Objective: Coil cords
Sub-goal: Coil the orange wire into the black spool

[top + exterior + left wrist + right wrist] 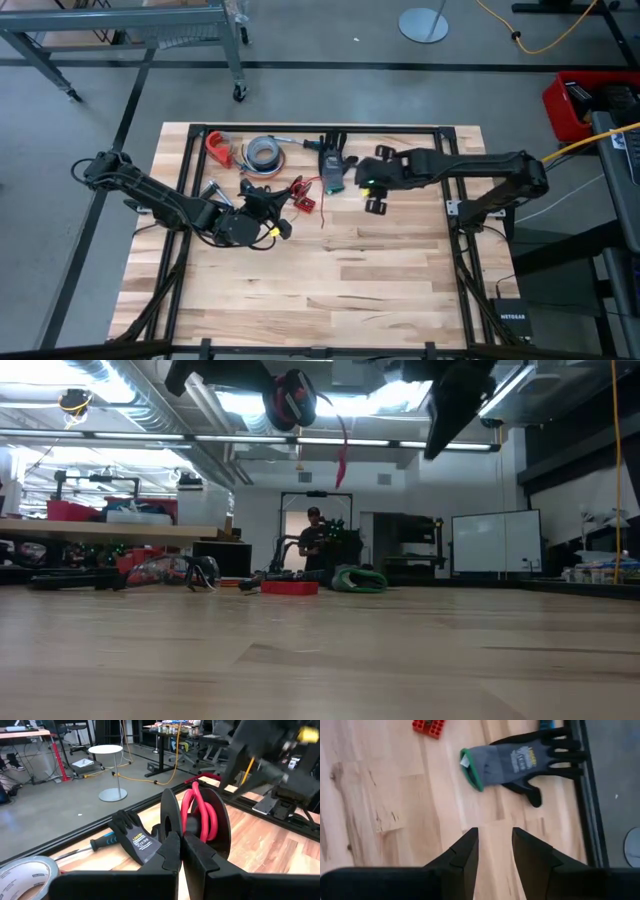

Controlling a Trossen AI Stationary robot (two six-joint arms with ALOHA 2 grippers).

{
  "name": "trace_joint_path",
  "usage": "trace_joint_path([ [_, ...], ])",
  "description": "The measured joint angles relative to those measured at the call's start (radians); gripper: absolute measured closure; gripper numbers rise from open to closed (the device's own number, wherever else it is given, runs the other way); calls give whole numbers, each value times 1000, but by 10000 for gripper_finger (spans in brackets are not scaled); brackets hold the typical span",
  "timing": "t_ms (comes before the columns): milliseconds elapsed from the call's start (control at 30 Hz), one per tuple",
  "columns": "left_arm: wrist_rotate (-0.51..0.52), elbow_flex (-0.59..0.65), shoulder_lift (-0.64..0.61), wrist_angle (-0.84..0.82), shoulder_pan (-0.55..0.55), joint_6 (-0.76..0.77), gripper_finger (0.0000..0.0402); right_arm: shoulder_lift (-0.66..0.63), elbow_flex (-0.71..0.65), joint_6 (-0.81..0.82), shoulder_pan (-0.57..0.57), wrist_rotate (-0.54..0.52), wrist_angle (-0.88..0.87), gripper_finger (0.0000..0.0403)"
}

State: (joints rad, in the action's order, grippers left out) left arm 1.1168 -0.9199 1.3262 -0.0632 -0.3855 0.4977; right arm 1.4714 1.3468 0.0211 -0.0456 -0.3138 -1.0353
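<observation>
Holding: cords (200,815), light, limp red leads wound on spool; left gripper (181,851) jaws clenched at rim; right gripper (495,851) jaws released, empty.

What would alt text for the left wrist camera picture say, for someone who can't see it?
The left gripper, its two dark fingers shut, holds a black spool wound with red cord above a wooden table. Behind it lie a black work glove, a blue-handled screwdriver and a grey tape roll.
</observation>
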Motion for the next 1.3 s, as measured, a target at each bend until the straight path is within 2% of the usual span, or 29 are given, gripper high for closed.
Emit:
trace_joint_path([
  [167, 0, 0, 0, 0, 0, 2, 402, -130, 0, 26, 0, -32, -71, 281],
  [333, 0, 0, 0, -1, 0, 3, 402, -302, 0, 138, 0, -96, -166, 281],
  [500, -1, 0, 0, 1, 0, 3, 401, -491, -66, 214, 2, -116, -107, 281],
  [700, -1, 0, 0, 0, 0, 3, 402, -725, -361, 224, 1, -35, 141, 281],
  [900, -1, 0, 0, 1, 0, 4, 402, -895, -688, 237, 1, 114, 564, 281],
  [1133, -9, 0, 0, 35, 0, 19, 402, -890, -936, 238, 0, 241, 1101, 281],
  [1200, -12, 0, 0, 61, 0, 19, 402, -858, -981, 238, 0, 247, 1194, 281],
  [1300, -14, 0, 0, 91, 0, 12, 402, -799, -1012, 273, 0, 239, 1235, 281],
])
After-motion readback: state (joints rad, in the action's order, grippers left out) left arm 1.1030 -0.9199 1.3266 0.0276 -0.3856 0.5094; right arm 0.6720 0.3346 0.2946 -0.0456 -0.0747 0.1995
